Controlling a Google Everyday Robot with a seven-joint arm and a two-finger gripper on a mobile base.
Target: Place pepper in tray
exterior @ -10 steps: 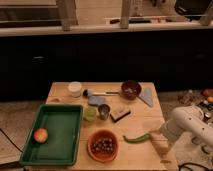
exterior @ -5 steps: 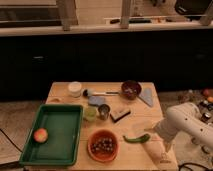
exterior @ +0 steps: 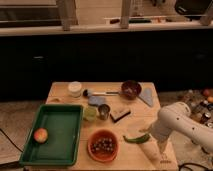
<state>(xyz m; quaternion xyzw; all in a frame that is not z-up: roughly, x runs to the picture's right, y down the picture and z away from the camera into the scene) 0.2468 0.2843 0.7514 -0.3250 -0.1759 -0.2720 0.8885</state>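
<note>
End effector point(exterior: 148, 136) low over the front right part of the light wooden counter point(exterior: 135, 120), close to the right edge and the front edge. Just above the right end of the long thin green chili pepper point(exterior: 135, 138). Wide open, not gripping the pepper. Pepper lying almost flat, pointing left, between the end effector and the round orange bowl point(exterior: 103, 156), just beside the bowl's right rim, well apart from the big dark green plastic tray with a raised rim point(exterior: 62, 132).

Tray at the front left corner, left and front rims right at the counter's edges. One small round orange fruit point(exterior: 40, 134) inside by the left wall; most of the green floor bare. Orange bowl just beside the tray's right rim, full of small dark bits. Behind the bowl, close together: a small light-green cup point(exterior: 90, 114), a shiny metal cup point(exterior: 104, 111) and a little black and white block point(exterior: 120, 114). Strip of bare wood between that block and the pepper.

White robot arm point(exterior: 175, 122) reaching in from past the counter's right edge, bent at a thick round joint, last part sloping down and left to the end effector.
</note>
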